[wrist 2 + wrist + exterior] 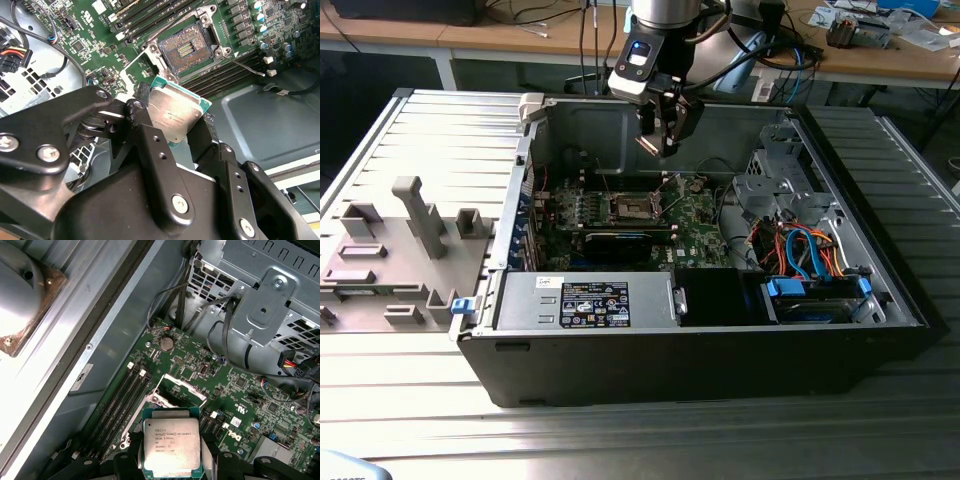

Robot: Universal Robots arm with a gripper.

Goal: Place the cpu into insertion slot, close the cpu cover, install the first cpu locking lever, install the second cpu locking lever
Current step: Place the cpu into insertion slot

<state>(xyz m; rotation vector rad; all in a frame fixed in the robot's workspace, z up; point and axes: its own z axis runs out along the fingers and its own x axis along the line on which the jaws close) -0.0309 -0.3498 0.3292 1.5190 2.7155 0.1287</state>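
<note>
The cpu (171, 446) had a silvery-tan top with dark print and a green border. The motherboard (222, 390) was green, the insertion slot (186, 49) dark with a silver rim, the gripper (175, 120) plain black.

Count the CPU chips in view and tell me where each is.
1. The cpu is clamped in the gripper over the motherboard; the insertion slot is bare. Another could lie hidden elsewhere in the case.

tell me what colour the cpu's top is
The cpu has a silvery-tan metal top with a green border, clearest in the first wrist view.
</note>
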